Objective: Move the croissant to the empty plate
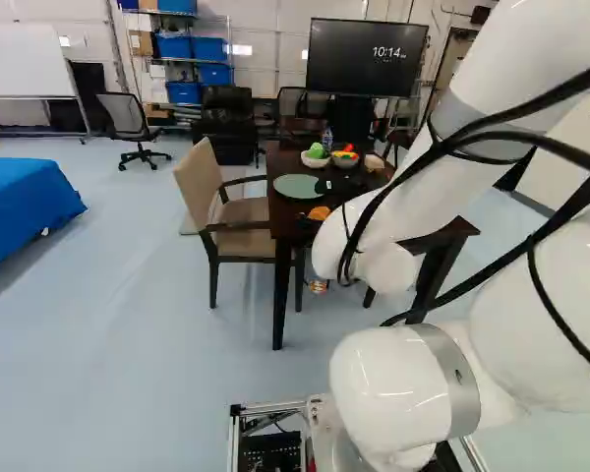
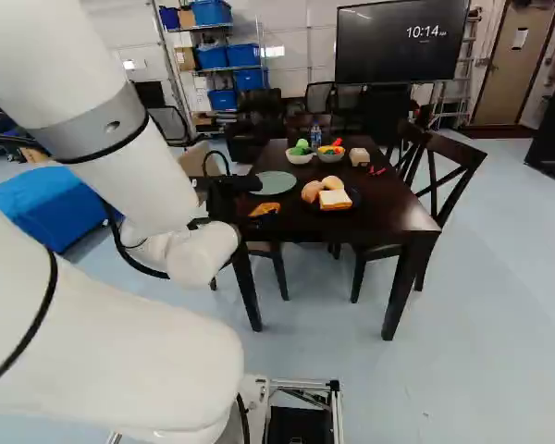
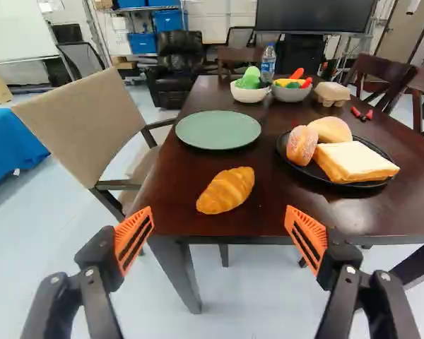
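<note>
My gripper point(image 2: 229, 196) reaches toward the near edge of the table in the right base view, partly hidden by the arm. Seen from the wrist, the gripper point(image 3: 220, 224) stands wide open, nothing between its orange pads. Ahead of it, roughly centred between the fingers, the golden croissant point(image 3: 226, 191) lies on bare tabletop by the near edge. Farther off sits the empty green plate point(image 3: 218, 130), beyond the croissant. The croissant point(image 2: 265, 209) and the green plate point(image 2: 273, 182) also show in the right base view.
On the dark table point(image 3: 275, 212), a black plate point(image 3: 391, 181) holds bread and rolls right of the croissant. Two bowls point(image 3: 249, 92), a bottle point(image 3: 268, 63) and an egg carton point(image 3: 332, 92) stand farther back. A beige chair point(image 3: 85, 123) flanks the table's left side.
</note>
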